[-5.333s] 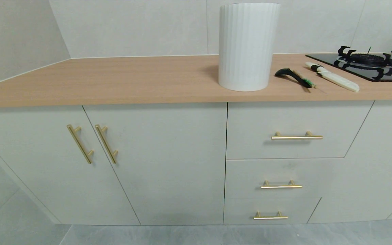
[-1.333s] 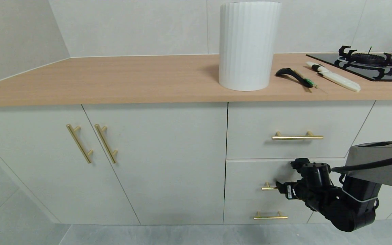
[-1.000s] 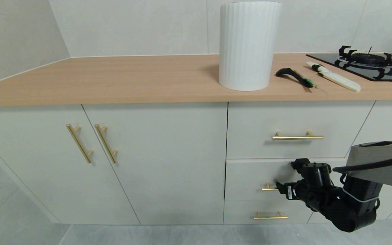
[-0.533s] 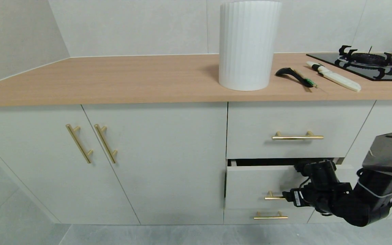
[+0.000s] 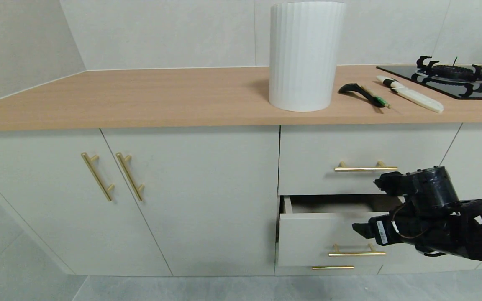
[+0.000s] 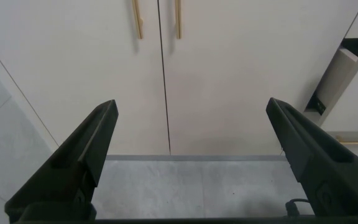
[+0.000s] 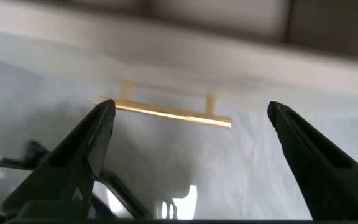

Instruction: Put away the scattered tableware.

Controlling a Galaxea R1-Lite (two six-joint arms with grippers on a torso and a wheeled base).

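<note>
Middle drawer [image 5: 320, 234] partly open, lower right of head view. Right gripper [image 5: 373, 207] spread, in front of the drawer, apart from its handle [image 5: 356, 252]. Left gripper [image 6: 189, 107] spread, facing cabinet doors [image 6: 229, 74]. Spoon [image 5: 358, 92] and knife [image 5: 412, 96] lie on counter [image 5: 140, 96], upper right.

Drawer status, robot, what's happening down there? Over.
Left gripper, right gripper: jaws open, empty. Middle drawer partly out, right gripper off its handle. Knife and black utensil on countertop. Nothing blocking.
</note>
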